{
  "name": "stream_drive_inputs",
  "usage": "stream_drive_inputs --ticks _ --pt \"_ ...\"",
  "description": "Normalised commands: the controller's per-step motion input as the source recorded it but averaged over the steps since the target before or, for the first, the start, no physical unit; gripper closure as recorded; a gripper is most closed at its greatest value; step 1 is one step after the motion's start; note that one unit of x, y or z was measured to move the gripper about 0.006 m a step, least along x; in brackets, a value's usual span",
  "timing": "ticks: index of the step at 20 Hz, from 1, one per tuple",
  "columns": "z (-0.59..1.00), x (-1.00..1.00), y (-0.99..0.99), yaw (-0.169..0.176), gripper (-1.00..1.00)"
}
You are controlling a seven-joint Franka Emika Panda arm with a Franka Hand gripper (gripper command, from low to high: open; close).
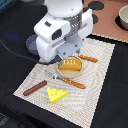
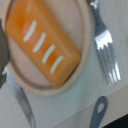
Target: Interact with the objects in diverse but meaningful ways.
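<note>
**Bread loaf on the plate under the arm**

Bread loaf point(image 2: 42, 42), orange with four pale slashes, lies on a tan plate point(image 2: 84, 60). Fork point(image 2: 106, 47) flanks it; cheese wedge point(image 1: 57, 95) sits at the exterior view's six o'clock, sausage point(image 1: 35, 89) at eight. No writing legible. Gripper point(image 1: 70, 56) hangs above; jaws are wide open.

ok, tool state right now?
Tool: wide open; it hangs over the bread loaf on the plate.

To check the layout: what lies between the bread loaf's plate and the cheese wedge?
In the exterior view, an orange-handled fork lies on the mat between the plate under the bread loaf and the cheese wedge.
</note>
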Motion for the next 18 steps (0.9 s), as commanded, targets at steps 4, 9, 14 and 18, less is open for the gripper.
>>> stream_drive_inputs --ticks 4,9,14,18 --pt "0.15 0.08 -0.71 0.052 -1.0" --pt "0.13 0.18 -0.54 0.122 -1.0" --pt "0.17 0.2 -0.54 0.147 -1.0" --pt "0.12 0.3 -0.54 0.101 -1.0"
